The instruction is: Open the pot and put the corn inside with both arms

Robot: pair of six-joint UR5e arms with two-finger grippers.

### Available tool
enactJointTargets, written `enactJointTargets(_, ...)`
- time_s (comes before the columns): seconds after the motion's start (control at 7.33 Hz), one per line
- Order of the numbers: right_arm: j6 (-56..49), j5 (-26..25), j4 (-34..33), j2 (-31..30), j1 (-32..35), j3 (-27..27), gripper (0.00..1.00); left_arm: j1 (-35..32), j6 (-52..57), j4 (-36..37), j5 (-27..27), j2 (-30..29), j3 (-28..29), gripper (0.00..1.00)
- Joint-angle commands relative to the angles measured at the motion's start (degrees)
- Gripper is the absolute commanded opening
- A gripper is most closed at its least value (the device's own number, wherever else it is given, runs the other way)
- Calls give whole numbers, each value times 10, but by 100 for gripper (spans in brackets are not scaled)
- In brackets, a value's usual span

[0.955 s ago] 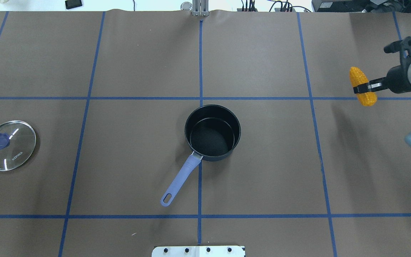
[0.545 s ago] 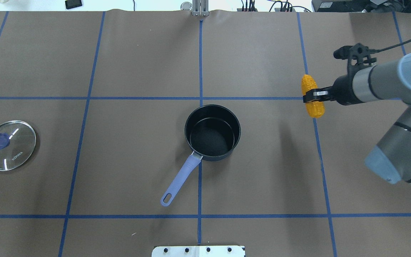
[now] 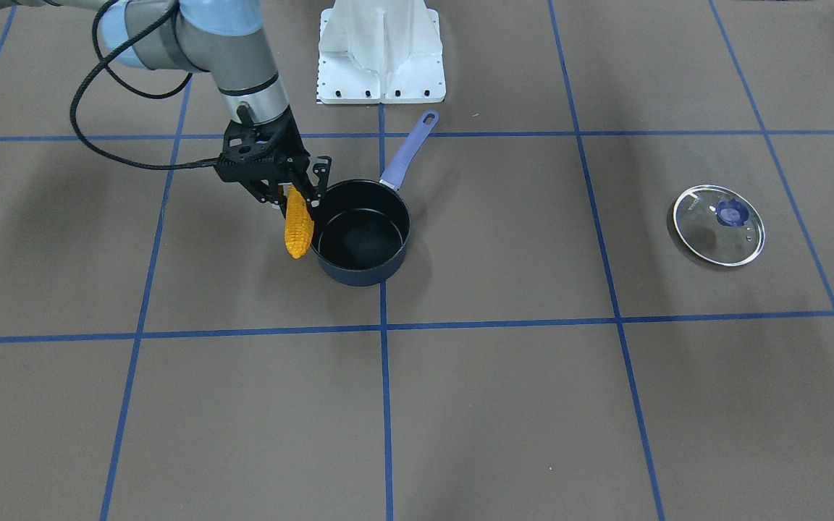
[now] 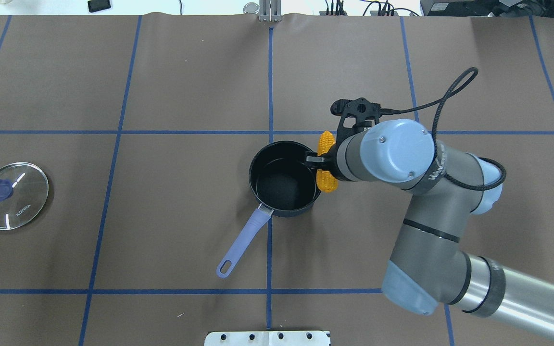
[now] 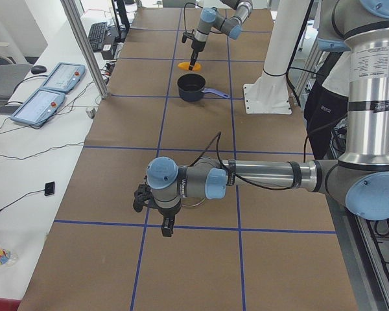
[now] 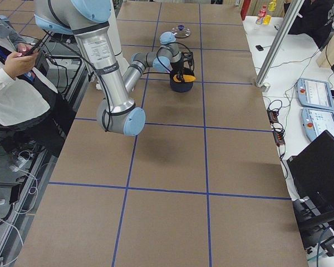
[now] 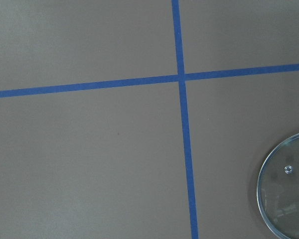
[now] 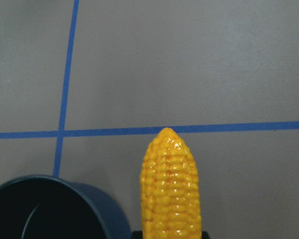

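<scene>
The yellow-orange corn (image 4: pixel 327 181) is held by my right gripper (image 4: pixel 322 161), which is shut on its middle. It hangs level just outside the right rim of the open dark pot (image 4: pixel 284 143). In the front-facing view the corn (image 3: pixel 298 228) sits beside the pot's wall (image 3: pixel 359 273), below the gripper (image 3: pixel 294 194). The right wrist view shows the corn (image 8: pixel 172 189) to the right of the pot's rim (image 8: pixel 79 191). The glass lid (image 4: pixel 12 195) lies flat at the far left. My left gripper (image 5: pixel 167 227) shows only in the exterior left view, open and empty above the table.
The pot's lilac handle (image 4: pixel 241 242) points toward the robot's white base (image 4: pixel 267 338). The lid's edge shows in the left wrist view (image 7: pixel 289 194). A black cable (image 4: pixel 450 91) loops off the right wrist. An operator (image 6: pixel 11 72) stands beside the table.
My right arm has swept left with the corn, from the table's far right to the pot's right rim. Pot and lid have not moved.
</scene>
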Motion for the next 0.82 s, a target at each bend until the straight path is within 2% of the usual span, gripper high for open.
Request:
enactJointTargets(0.0,85,-39,-15,72,-45,-69,0,1,0,0,0,1,1,99)
enactJointTargets(0.14,87,-57,-14,89,-55,-88,0,1,0,0,0,1,1,99)
enactJointTargets(0.27,87,-58,-14,89,-56,-89,36,1,0,0,0,1,1,99)
enactJointTargets(0.41,86,-69,-15,86,-56,-93,99,1,0,0,-1,2,1,99)
enactJointTargets(0.68,81,-85,-16,89,-53,-93,100,1,1,0,0,2,2,99)
